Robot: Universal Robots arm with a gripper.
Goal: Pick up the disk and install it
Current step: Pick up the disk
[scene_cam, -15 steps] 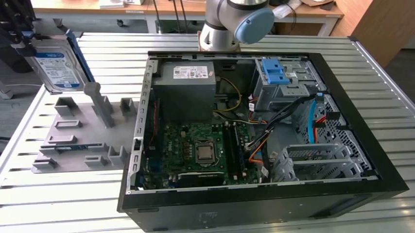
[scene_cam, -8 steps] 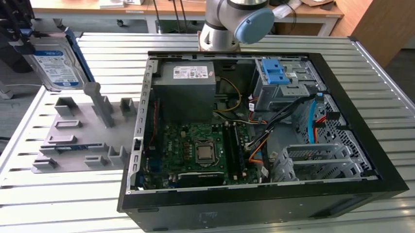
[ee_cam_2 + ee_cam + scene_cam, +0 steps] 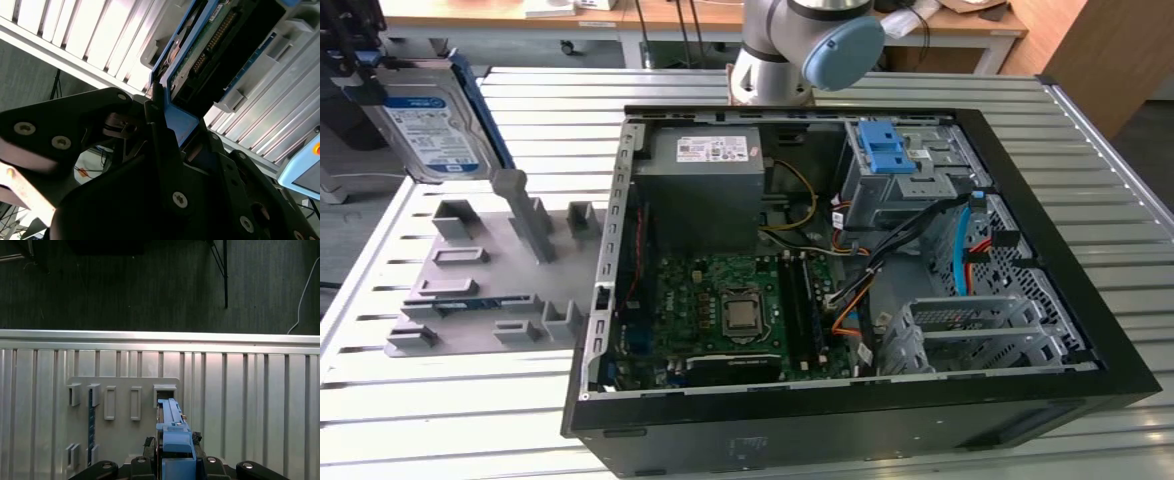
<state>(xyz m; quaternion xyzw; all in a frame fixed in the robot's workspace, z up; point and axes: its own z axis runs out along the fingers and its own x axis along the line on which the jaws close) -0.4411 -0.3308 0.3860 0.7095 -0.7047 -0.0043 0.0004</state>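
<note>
Disk (image 3: 434,125): white-and-blue label is carrying print too small to read.
Power supply (image 3: 707,190): white sticker is carrying unreadable print.

Seen from high up, the exterior view tilts down over the slatted table (image 3: 454,420), taking in the gripper (image 3: 367,75) and, well to one side of it, the open computer case (image 3: 827,430). Both wrist views ride close behind the gripper: the first wrist view faces straight past it onto the grey rack (image 3: 120,440) below, the second wrist view looks along it at the disk (image 3: 210,50). All three share disk, rack and table.
</note>
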